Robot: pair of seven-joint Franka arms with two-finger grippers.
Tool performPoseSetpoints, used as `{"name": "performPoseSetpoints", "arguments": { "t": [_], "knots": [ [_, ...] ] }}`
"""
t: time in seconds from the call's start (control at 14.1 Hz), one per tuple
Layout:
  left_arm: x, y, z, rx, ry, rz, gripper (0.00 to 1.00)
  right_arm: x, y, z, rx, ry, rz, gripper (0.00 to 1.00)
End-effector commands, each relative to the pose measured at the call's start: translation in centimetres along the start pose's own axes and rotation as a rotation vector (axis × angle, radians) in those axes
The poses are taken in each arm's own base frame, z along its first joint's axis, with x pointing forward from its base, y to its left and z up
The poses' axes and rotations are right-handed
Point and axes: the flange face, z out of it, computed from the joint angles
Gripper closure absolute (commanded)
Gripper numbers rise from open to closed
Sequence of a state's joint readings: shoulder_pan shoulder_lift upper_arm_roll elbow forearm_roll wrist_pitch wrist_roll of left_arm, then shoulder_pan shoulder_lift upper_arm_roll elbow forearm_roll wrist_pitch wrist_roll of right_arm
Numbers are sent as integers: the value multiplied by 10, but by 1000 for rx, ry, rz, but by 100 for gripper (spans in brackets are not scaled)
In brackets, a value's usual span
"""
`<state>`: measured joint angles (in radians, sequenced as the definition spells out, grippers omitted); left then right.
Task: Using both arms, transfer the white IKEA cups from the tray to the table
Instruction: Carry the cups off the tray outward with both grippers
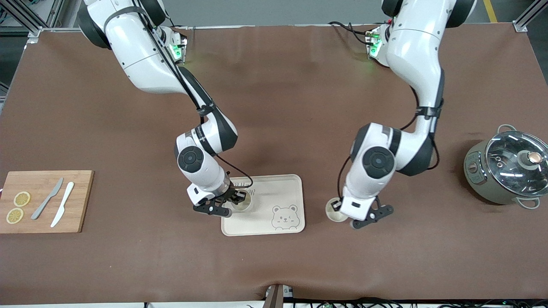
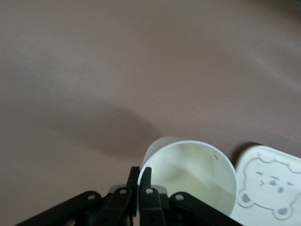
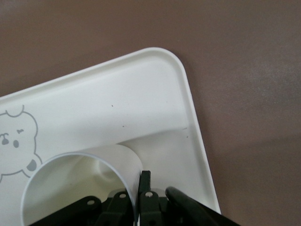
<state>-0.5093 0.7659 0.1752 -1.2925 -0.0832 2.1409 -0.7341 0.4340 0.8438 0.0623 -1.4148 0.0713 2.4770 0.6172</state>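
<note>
One white cup (image 1: pixel 244 206) is at the end of the bear-printed tray (image 1: pixel 282 192) toward the right arm's end of the table. My right gripper (image 1: pixel 238 198) is shut on its rim; in the right wrist view the fingers (image 3: pixel 145 181) pinch the wall of the cup (image 3: pixel 80 183) over the tray (image 3: pixel 117 103). The other white cup (image 1: pixel 334 212) is over the brown table beside the tray, toward the left arm's end. My left gripper (image 1: pixel 341 208) is shut on its rim; the left wrist view shows the fingers (image 2: pixel 133 178) clamped on the cup (image 2: pixel 193 179), with the tray's bear corner (image 2: pixel 270 186) beside it.
A wooden cutting board (image 1: pixel 77 201) with two lemon slices, a grey knife and a white knife lies at the right arm's end. A grey cooking pot (image 1: pixel 479 171) with a glass lid stands at the left arm's end. Brown mat covers the table.
</note>
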Motion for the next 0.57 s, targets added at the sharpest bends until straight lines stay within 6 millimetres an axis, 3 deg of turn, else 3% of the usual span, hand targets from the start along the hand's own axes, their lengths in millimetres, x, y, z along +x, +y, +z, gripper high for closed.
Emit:
{"name": "performPoseSetpoints", "arguments": {
  "t": [0.0, 0.07, 0.21, 0.5],
  "knots": [
    [19, -32, -8, 9, -43, 30, 100, 10, -12, -28, 2, 11, 4, 100],
    [29, -45, -7, 17, -54, 46, 100, 11, -7, -30, -26, -16, -2, 100],
    [48, -73, -3, 31, -73, 70, 100, 35, 7, -70, -34, -21, 3, 100],
    [76, -117, 4, 39, -85, 42, 100, 81, 80, -117, -52, -67, -188, 100]
  ]
}}
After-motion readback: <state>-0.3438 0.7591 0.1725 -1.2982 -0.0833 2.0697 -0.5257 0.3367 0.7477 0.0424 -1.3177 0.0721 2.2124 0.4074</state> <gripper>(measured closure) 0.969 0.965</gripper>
